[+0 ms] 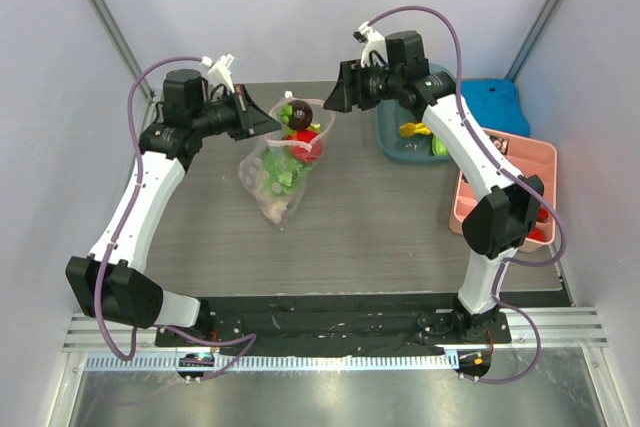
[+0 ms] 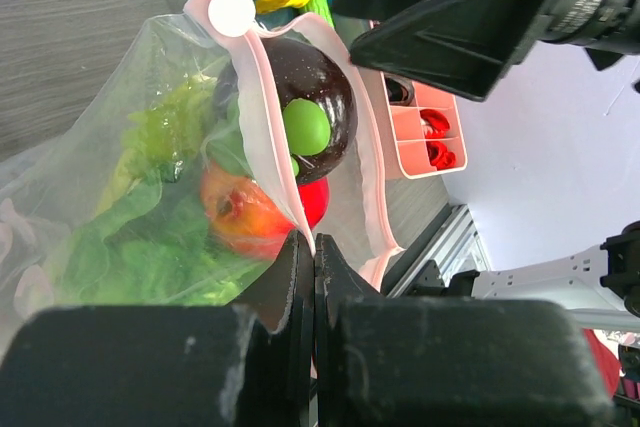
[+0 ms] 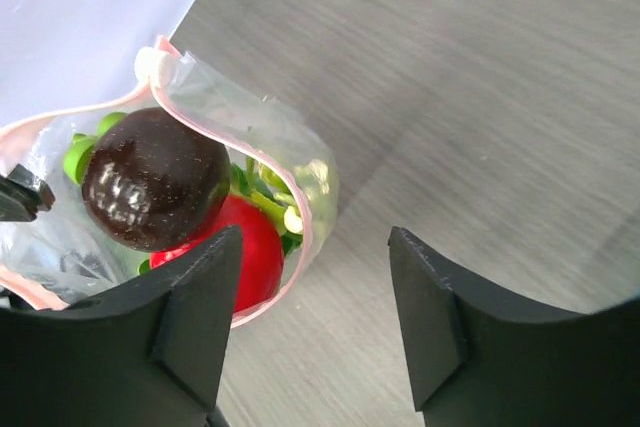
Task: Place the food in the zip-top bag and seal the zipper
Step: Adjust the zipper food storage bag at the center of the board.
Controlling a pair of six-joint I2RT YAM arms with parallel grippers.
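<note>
zip-top bag (image 1: 280, 172) sits mid-table with its mouth gaping, lettuce (image 2: 150, 247) and red fruit (image 3: 245, 252) inside, and a dark round piece (image 3: 155, 192) riding high at the zipper (image 2: 262, 97). left gripper (image 2: 313, 277) is clamped on that pink rim. right gripper (image 3: 312, 247) is spread and empty, just beside the mouth. danger: the high piece could block the seal, or tumble out if the single pinch slips. no readable writing anywhere.

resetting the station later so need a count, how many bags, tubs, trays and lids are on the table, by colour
clear zip-top bag: 1
teal tub: 1
pink tray: 1
blue lid-like piece: 1
total: 4
</note>
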